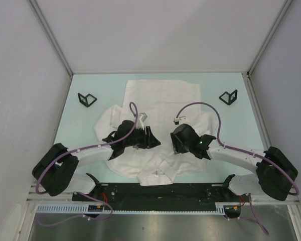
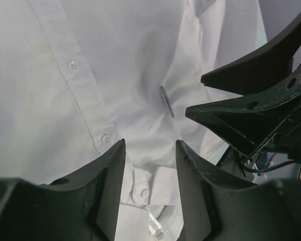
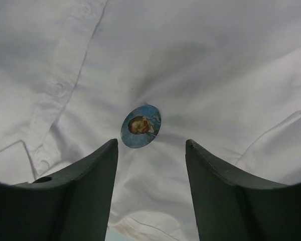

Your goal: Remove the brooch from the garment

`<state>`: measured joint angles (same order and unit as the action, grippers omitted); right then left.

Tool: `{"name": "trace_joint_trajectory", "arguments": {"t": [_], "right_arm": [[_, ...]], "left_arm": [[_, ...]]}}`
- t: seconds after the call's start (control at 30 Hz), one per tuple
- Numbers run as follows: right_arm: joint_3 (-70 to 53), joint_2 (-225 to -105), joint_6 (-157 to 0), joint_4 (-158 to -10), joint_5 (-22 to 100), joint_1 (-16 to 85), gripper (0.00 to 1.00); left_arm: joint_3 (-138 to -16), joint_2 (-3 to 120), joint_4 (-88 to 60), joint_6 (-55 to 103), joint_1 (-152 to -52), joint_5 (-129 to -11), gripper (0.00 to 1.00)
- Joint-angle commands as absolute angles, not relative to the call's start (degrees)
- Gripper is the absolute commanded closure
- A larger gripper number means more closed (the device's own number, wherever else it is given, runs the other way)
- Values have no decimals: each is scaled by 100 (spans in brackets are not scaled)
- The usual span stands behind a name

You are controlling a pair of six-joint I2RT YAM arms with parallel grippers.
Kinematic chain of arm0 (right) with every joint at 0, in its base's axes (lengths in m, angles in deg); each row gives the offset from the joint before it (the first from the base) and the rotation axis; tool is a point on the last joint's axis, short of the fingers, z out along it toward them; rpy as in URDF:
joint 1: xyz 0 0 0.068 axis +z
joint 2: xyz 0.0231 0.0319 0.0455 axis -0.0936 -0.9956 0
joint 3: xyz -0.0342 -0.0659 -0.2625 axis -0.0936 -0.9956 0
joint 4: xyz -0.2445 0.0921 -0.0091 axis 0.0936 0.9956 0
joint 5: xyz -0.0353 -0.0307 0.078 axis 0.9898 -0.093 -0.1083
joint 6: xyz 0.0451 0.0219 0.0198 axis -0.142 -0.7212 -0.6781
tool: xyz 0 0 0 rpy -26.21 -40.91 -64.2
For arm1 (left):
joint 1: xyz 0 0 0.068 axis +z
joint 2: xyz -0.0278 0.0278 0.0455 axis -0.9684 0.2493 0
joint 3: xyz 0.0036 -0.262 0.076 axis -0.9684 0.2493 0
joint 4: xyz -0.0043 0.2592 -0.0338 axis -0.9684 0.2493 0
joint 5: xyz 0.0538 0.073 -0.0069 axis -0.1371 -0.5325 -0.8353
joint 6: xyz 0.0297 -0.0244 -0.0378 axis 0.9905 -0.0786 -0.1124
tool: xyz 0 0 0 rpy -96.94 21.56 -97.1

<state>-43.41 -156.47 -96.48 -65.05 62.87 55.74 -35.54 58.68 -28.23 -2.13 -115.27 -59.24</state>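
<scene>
The garment (image 1: 163,98) is a large white button-front shirt spread flat on the table. The brooch (image 3: 141,126) is a small round blue pin with a portrait, fixed to the shirt near the button placket. In the left wrist view it shows edge-on (image 2: 166,101). My right gripper (image 3: 151,145) is open just short of the brooch, fingers either side of bare fabric. My left gripper (image 2: 149,143) is open over the shirt's collar area, with a button and label between its fingers. Both grippers face each other over the shirt (image 1: 149,136) (image 1: 176,141).
Two small black triangular stands sit on the table, one at the far left (image 1: 87,99) and one at the far right (image 1: 229,96). The right gripper's fingers (image 2: 251,108) show close in the left wrist view. Grey walls enclose the table.
</scene>
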Motion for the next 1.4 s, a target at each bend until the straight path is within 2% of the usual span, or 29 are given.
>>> {"name": "trace_joint_trajectory", "arguments": {"t": [0.0, 0.27, 0.47, 0.6, 1.07, 1.23, 1.37], "right_arm": [[-3981, -16118, -9880, -6738, 6571, 5696, 42], [-3708, -16751, -9977, -6685, 6458, 5793, 39], [-3357, -17208, -10143, -6554, 6518, 5828, 41], [-3286, -17262, -10390, -6193, 6914, 5977, 50], [-3286, -17033, -10697, -5868, 7283, 6021, 70], [-3294, -16901, -10741, -5841, 7240, 5995, 84], [-3435, -16743, -10829, -5964, 7100, 5951, 85]], "left_arm": [[-3373, 6410, -4088, -598, -11634, -6080, 53], [-3286, 6667, -4449, -466, -11845, -6256, 52], [-3101, 6580, -4704, -414, -11845, -6212, 50], [-2978, 6483, -4836, -405, -11854, -6194, 49], [-2890, 6430, -5012, -352, -11854, -6045, 48], [-2890, 6421, -5004, -335, -11872, -6045, 49], [-2960, 6482, -4942, -273, -11916, -6045, 49]]}}
